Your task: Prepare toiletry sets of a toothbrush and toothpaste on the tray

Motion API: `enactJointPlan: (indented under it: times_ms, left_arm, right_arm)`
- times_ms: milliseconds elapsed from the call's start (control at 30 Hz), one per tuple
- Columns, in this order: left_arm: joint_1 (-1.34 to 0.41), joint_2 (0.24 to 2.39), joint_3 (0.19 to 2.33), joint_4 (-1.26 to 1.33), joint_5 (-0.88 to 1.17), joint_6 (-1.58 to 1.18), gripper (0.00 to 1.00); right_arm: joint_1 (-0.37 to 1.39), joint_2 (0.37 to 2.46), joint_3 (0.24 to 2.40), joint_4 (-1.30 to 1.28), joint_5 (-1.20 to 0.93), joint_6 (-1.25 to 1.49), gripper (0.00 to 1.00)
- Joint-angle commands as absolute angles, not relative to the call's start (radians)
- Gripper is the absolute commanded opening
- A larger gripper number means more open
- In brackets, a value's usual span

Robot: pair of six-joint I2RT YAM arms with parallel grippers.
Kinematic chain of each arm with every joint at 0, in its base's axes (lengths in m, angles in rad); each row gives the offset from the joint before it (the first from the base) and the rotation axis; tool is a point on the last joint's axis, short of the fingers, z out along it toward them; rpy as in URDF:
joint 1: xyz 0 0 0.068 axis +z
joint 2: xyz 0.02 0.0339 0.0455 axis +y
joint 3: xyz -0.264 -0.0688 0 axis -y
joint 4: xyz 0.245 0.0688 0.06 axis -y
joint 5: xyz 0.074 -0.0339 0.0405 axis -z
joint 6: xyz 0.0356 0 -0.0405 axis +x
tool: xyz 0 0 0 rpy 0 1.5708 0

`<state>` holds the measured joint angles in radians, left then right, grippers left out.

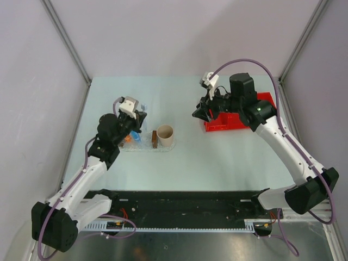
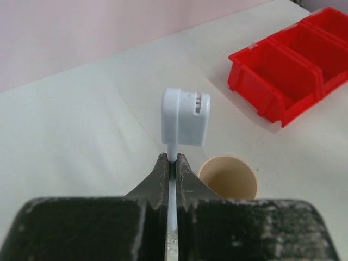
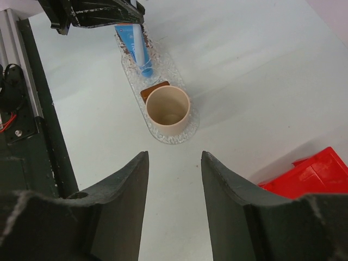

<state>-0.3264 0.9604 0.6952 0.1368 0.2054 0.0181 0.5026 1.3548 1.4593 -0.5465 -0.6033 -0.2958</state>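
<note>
Grip is coming first here: the left claw [image 2: 172, 160] is pinching the thin stem of the toothbrush [image 2: 186, 117] between almost closed fingers, and the white head is sticking out beyond the tips. The hold is sitting high on the stem, so I am judging that a quick move could make the brush swing or slip.

Just past the tips the cup [image 2: 228, 176] is standing on the tray [image 3: 166, 68]; the blue toothpaste [image 3: 133, 43] is lying at the tray's other end, under this claw, and the orange toothpaste [image 1: 128, 140] seems to be lying beside it. A brown block [image 3: 154, 89] is touching the cup.

The step, as I am reading it, is setting the brush down next to the toothpaste. The claw should be lowering slowly, staying clear of the cup's rim, and opening only when the stem is resting on the bumpy surface, because a round stick is rolling easily.

The right claw [image 3: 174, 163] is hanging partly open and empty, near the red bin [image 1: 234, 119], well apart from the tray.
</note>
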Motion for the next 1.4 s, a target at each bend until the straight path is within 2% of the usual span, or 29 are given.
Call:
enactJointPlan:
  times_ms: [0,467,1367]
  left_arm:
    - [-0.321,0.908,0.654,0.244,0.115,0.006,0.0]
    - [-0.319,0.93,0.558,0.356,0.071,-0.057,0.0]
    - [-0.321,1.014,0.497,0.46,0.113,-0.035,0.0]
  right_arm:
    - [0.485,1.358,1.457,-0.505,-0.638,-0.284,0.47]
    - [0.445,1.391,1.453,-0.5,-0.65,-0.273,0.47]
    - [0.442,1.404,1.447,-0.502,-0.664,-0.275,0.47]
